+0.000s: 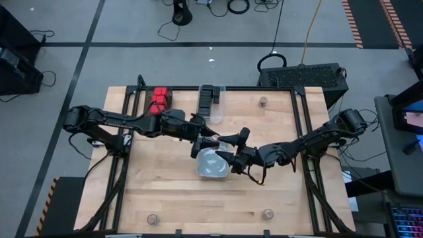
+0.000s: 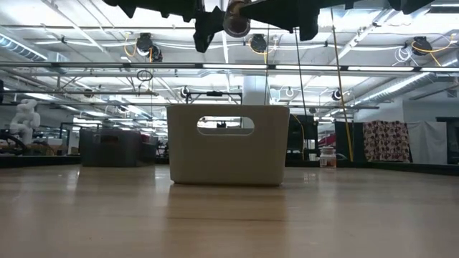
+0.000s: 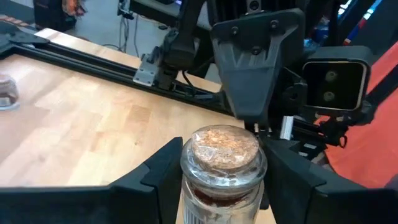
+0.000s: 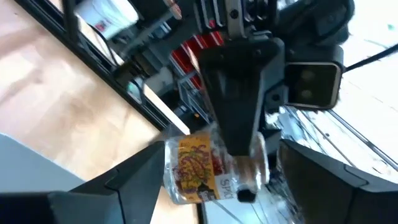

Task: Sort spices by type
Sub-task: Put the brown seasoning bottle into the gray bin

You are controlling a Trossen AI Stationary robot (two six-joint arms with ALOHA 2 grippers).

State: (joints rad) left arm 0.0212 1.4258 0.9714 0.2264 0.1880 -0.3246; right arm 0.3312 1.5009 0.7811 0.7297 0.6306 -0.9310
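Note:
A small glass jar (image 3: 222,168) with a brownish cork top and a yellow label (image 4: 199,165) hangs in the air over the middle of the table. My left gripper (image 3: 221,183) is shut on it, coming from the table's left. My right gripper (image 4: 217,177) faces it from the table's right and is open, with one finger on either side of the same jar. Red boxy spices (image 1: 159,100) and black boxy ones (image 1: 210,102) sit at the far edge. Single jars rest at the far right (image 1: 263,101), near right (image 1: 268,213) and near left (image 1: 152,218). My left gripper pinches the jar's glass body (image 3: 186,183) just below the cork top, one finger on each side. The fingers lie about level and come from the table's left. The jar is lifted clear, above the bin. I cannot tell whether my right gripper touches the jar.
A pale plastic bin (image 1: 213,165) with a handle cutout (image 2: 225,126) stands at mid-table, right under both grippers. Black rails frame the table's left, right and far sides. Bare wood lies near the front edge and at the left.

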